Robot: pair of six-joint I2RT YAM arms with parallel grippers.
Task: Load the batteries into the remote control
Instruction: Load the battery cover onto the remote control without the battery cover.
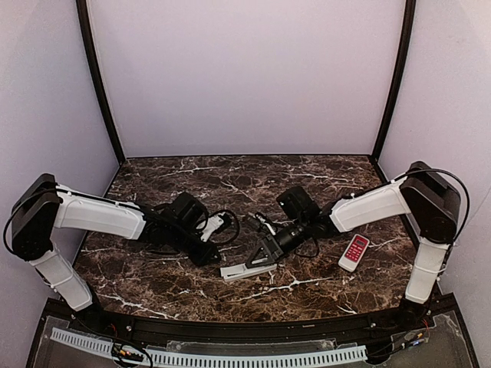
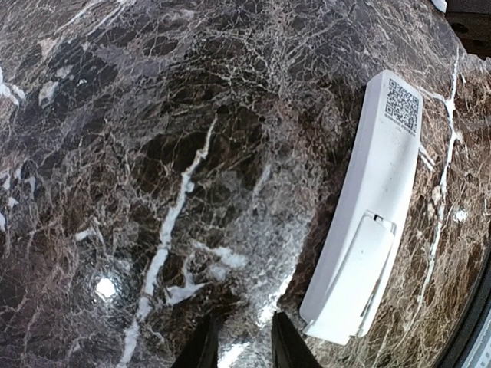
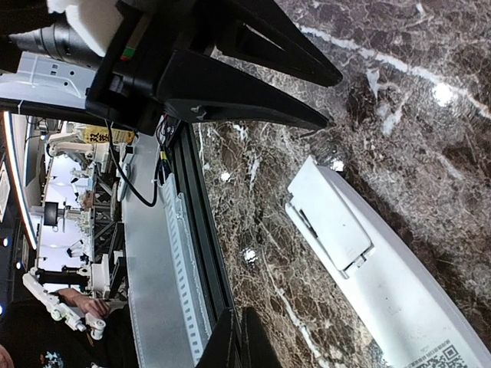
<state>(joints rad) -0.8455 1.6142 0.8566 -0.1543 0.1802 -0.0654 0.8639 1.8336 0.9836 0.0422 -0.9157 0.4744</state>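
1. While both arms reach inward over the dark veined marble table (image 1: pixel 153 287), the overhead view shows the long slim white plastic remote control (image 1: pixel 247 271) lying near the front edge. The right gripper (image 1: pixel 262 257) is just over it and the left gripper (image 1: pixel 205 253) just beside it. A shorter red-and-white remote (image 1: pixel 354 252) lies well apart to the right.
2. Left wrist: the remote control (image 2: pixel 376 192) lies back up, with its white rectangular battery cover (image 2: pixel 359 277) loose and askew. The left fingers are narrowly parted, gripping nothing.
3. Right wrist: its fingers look pressed together and empty, near the same cover.
4. No batteries show in any view. With the loose cover on top, I cannot tell whether cells are inside; if not, opening, loading and closing all remain.
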